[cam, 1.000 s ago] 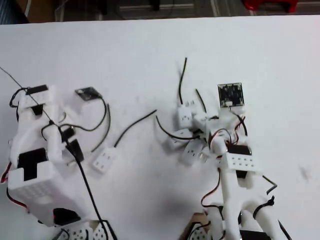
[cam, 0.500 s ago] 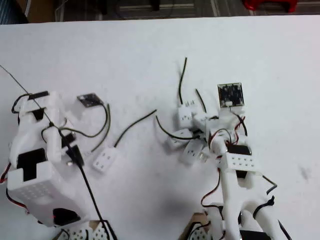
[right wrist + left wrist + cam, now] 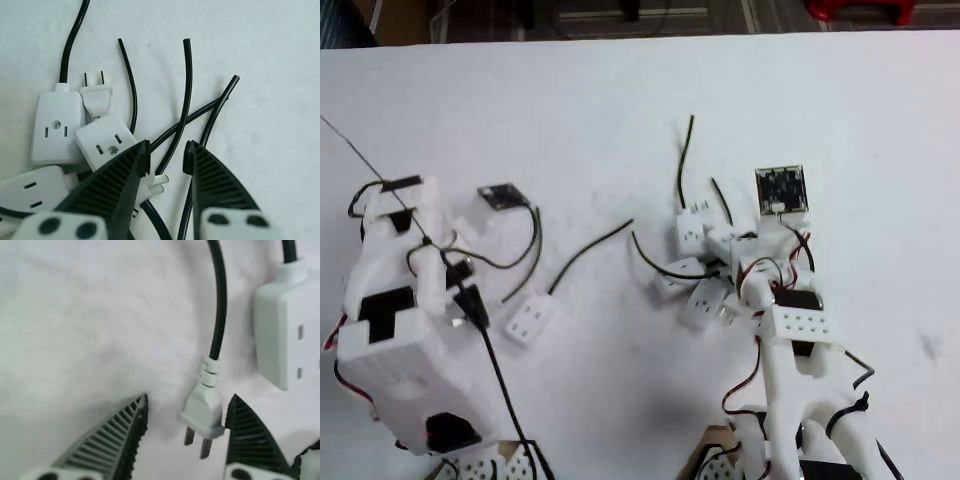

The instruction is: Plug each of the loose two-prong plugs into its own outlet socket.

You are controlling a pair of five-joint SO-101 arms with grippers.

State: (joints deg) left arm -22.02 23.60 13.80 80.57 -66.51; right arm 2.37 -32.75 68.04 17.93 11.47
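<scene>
White bench, cords scattered. My left gripper is open near the left edge, its jaws on either side of a plug whose prongs point toward the wrist. A socket lies just beside the plug's cord. To grip well, I'd go lower, centre on the plug body and close across its flat sides, clear of the prongs. My right gripper is slightly parted and holds nothing, poised over the tangle mid-bench.
</scene>
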